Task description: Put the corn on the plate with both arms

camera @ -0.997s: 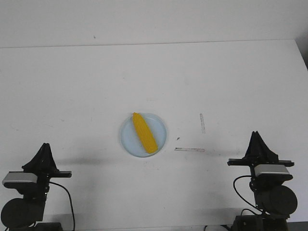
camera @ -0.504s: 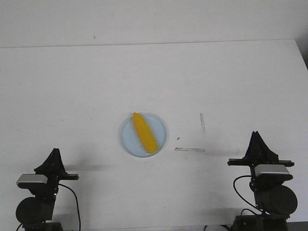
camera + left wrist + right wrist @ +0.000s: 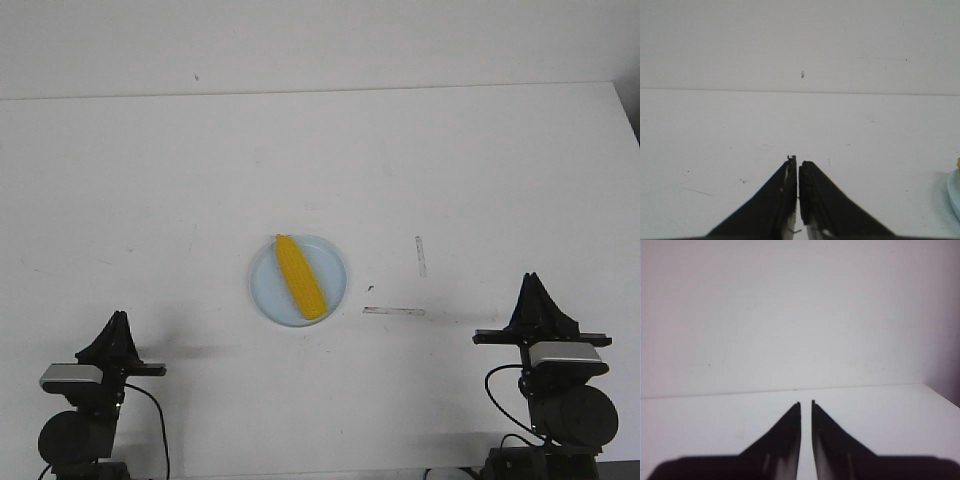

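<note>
The yellow corn lies diagonally on the pale blue plate in the middle of the white table, pointed end away from me. Both arms are pulled back at the near edge, well apart from the plate. My left gripper sits at the near left, its fingers together with nothing between them. The left wrist view catches only the plate's rim and a sliver of corn at its edge. My right gripper rests at the near right, its jaws a thin slit apart and empty.
Two short strips of clear tape mark the table right of the plate, one running away from me and one crosswise. The table's far edge meets a white wall. A dark edge shows at the far right corner.
My left arm has drawn back toward the near edge and shifted slightly right, settling lower. The right arm, corn and plate have not moved.
</note>
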You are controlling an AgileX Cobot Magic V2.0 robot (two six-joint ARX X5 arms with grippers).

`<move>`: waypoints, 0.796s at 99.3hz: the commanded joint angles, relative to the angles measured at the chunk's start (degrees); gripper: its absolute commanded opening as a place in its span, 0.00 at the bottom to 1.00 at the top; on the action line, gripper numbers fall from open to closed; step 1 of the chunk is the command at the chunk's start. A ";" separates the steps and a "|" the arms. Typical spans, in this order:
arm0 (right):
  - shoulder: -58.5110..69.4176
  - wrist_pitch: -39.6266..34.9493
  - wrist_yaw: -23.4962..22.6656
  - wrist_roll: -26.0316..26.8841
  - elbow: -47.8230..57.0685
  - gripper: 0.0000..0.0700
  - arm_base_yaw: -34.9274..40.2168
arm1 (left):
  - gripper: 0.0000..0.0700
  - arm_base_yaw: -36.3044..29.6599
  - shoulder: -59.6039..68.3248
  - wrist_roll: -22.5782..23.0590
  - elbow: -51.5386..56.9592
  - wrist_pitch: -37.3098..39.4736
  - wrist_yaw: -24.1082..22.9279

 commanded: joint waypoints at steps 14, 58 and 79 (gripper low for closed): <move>-0.13 0.63 0.00 -0.35 0.24 0.06 0.04 | 0.00 -0.09 -0.09 -0.11 -1.29 -0.70 -0.02; -0.13 0.63 0.00 -0.35 0.24 0.06 0.04 | 0.00 -0.09 -0.09 -0.11 -1.29 -1.55 -0.02; -0.13 0.63 0.00 -0.35 0.24 0.06 0.04 | 0.00 -0.09 -0.09 -0.11 -1.29 -1.55 -0.02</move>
